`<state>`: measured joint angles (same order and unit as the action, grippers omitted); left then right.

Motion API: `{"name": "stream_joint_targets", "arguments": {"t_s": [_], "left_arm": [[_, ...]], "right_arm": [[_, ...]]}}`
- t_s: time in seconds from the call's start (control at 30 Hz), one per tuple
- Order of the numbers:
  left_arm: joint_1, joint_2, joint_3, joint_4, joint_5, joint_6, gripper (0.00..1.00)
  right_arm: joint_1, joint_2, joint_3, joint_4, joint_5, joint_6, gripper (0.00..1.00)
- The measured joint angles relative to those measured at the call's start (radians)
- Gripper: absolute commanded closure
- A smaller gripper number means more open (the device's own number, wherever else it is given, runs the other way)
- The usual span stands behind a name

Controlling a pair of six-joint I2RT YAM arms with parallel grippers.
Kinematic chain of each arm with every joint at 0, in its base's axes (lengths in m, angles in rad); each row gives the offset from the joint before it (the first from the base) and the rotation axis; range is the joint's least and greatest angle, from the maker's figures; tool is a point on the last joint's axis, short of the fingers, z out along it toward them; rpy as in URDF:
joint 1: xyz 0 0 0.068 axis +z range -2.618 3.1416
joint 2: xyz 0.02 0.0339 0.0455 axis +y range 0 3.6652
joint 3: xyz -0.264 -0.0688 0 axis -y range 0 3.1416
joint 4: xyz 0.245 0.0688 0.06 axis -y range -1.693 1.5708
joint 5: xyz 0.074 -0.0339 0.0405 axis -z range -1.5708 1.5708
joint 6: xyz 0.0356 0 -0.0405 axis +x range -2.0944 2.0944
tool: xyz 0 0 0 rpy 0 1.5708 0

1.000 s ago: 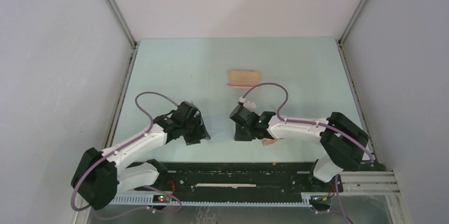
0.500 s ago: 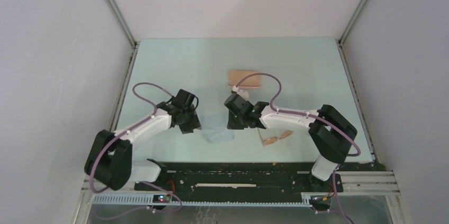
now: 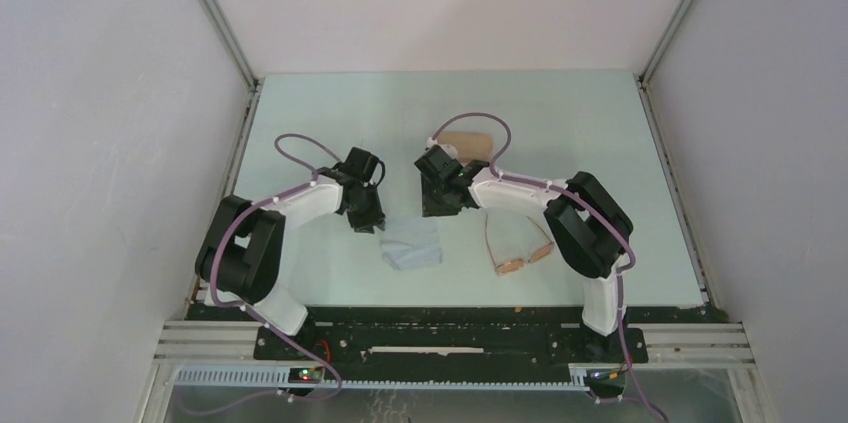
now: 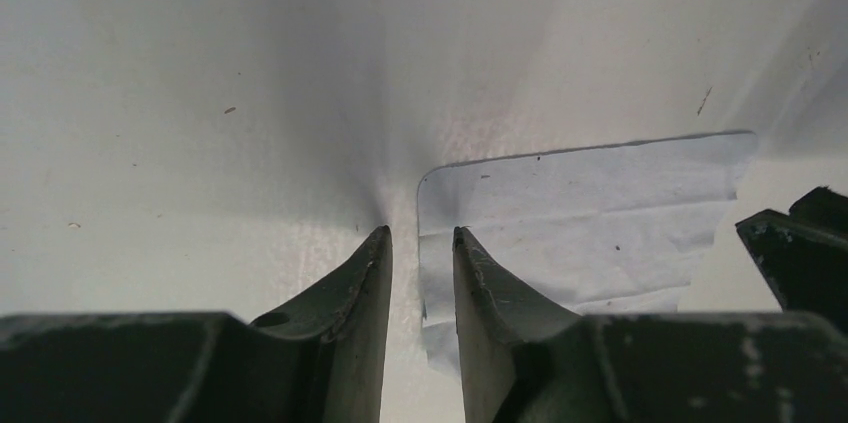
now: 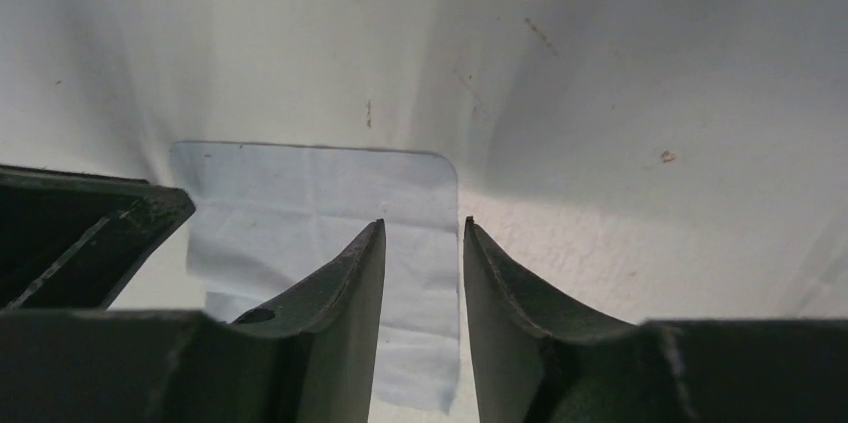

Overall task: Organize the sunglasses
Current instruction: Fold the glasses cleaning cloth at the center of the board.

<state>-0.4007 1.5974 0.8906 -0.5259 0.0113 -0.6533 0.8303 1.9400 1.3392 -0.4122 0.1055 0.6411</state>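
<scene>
One pair of sunglasses (image 3: 524, 259), lying open on the counter (image 3: 330, 113) to the right of the light blue cloth (image 3: 411, 244).

Frame is thin and orange-brown, with two small amber-tinted lenses and long slim temple arms. Both temple arms are unfolded and spread apart. They slant toward each other from the lens front toward the far side of the counter. The pair lies flat, with the lens front toward the near edge and set on a slant. The lens closer to the cloth sits nearer the front edge than the other. The pair lies near the cloth, about level with it, with bare counter between the two and no contact. Lens shape cannot be told more finely at this size.
</scene>
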Motion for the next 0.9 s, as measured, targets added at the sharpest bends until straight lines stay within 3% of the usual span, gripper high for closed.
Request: {"name": "stream_joint_targets", "arguments": {"t_s": [0.37, 0.6, 0.67, 0.9], "left_arm": [[0.006, 0.021, 0.012, -0.002, 0.000, 0.007, 0.79], [0.011, 0.034, 0.022, 0.013, 0.000, 0.008, 0.96], [0.011, 0.043, 0.030, 0.016, 0.000, 0.008, 1.00], [0.011, 0.069, 0.060, 0.021, 0.009, 0.016, 1.00]], "right_arm": [[-0.013, 0.109, 0.103, -0.044, -0.021, -0.072, 0.62], [-0.015, 0.121, 0.110, -0.043, -0.021, -0.080, 0.85], [-0.018, 0.123, 0.111, -0.042, -0.023, -0.080, 1.00], [-0.020, 0.126, 0.113, -0.040, -0.027, -0.076, 1.00]]}}
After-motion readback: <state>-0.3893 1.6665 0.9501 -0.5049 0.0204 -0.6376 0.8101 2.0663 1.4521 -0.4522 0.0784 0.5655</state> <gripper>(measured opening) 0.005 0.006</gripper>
